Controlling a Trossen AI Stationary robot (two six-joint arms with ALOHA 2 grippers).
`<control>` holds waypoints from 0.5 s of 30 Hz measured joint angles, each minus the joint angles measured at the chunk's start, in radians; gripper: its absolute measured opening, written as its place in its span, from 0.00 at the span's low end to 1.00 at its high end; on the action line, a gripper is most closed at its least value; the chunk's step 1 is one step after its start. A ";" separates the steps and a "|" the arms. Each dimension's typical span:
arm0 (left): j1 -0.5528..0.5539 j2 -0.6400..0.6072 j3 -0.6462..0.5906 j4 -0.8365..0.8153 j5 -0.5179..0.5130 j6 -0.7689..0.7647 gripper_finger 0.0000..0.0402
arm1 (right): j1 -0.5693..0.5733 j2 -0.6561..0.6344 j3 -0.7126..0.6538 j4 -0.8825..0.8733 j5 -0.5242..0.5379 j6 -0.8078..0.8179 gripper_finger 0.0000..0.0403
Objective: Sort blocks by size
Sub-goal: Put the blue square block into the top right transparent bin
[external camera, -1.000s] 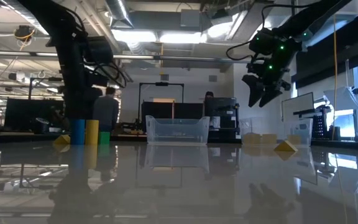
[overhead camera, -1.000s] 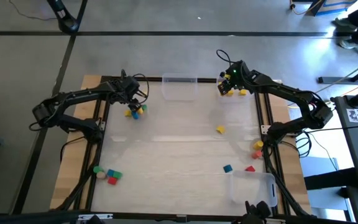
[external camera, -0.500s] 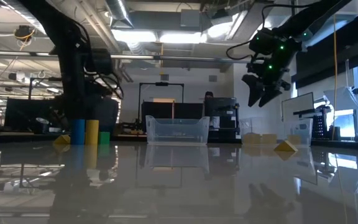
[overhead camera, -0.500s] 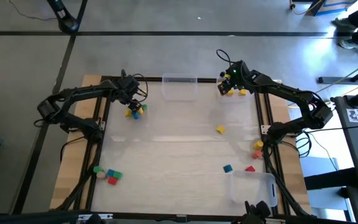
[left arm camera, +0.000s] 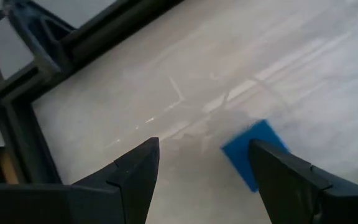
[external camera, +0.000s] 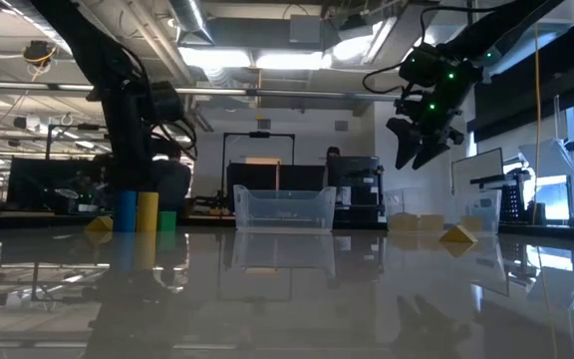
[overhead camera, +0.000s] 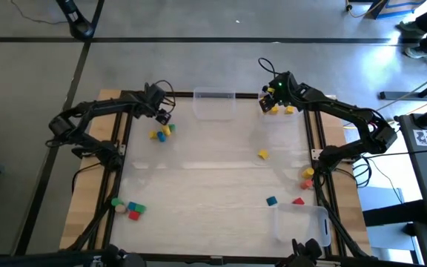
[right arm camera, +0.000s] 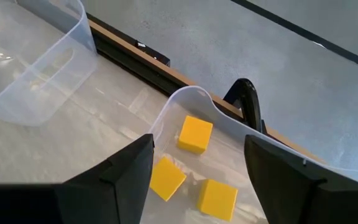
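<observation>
My left gripper [overhead camera: 163, 116] is open and empty, above the table at the far left. A small cluster of yellow, blue and green blocks [overhead camera: 161, 133] rests on the table just near of it. In the left wrist view the blue block [left arm camera: 253, 152] lies on the table beyond my open fingers [left arm camera: 197, 180]. My right gripper [overhead camera: 267, 104] is open and empty, raised above a clear bin [right arm camera: 191, 99] at the far right. Three yellow blocks [right arm camera: 195, 134] lie on that bin's floor. The right gripper also shows well above the table in the low view [external camera: 419, 152].
A second clear bin [overhead camera: 215, 104] stands at the far middle and a third [overhead camera: 300, 222] at the near right. Loose blocks lie about: one yellow [overhead camera: 262, 154], orange and yellow [overhead camera: 308, 176] by the right rail, blue [overhead camera: 271, 200], red [overhead camera: 297, 201], and a group at near left [overhead camera: 127, 209].
My left arm has drawn its elbow in toward the table, and its gripper has shifted slightly away from the block cluster toward the far edge. The blocks have stayed where they were.
</observation>
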State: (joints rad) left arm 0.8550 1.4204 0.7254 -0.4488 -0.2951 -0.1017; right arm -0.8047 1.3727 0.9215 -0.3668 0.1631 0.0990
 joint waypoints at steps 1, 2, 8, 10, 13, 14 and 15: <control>0.006 -0.004 0.000 -0.007 0.008 0.001 0.59 | 0.000 0.000 0.000 0.000 0.000 0.000 0.62; 0.009 -0.009 0.003 -0.023 0.028 0.002 0.59 | 0.000 0.000 0.000 0.000 0.000 0.000 0.62; 0.002 -0.043 0.022 -0.027 0.149 -0.063 0.59 | 0.000 0.000 0.000 0.000 0.000 0.000 0.62; 0.002 -0.042 0.022 -0.039 0.161 -0.149 0.59 | 0.000 0.000 0.000 0.000 0.000 0.000 0.62; 0.002 -0.033 0.014 -0.030 0.154 -0.210 0.59 | 0.000 0.000 0.000 -0.001 0.000 0.000 0.62; 0.002 -0.028 0.009 -0.021 0.152 -0.229 0.59 | 0.000 0.000 0.000 -0.001 0.000 0.000 0.62; 0.002 -0.024 0.004 -0.007 0.152 -0.241 0.59 | 0.000 0.000 0.000 0.000 0.000 0.000 0.62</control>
State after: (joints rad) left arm 0.8574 1.3962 0.7290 -0.4561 -0.1433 -0.3423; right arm -0.8046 1.3727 0.9215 -0.3664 0.1627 0.0994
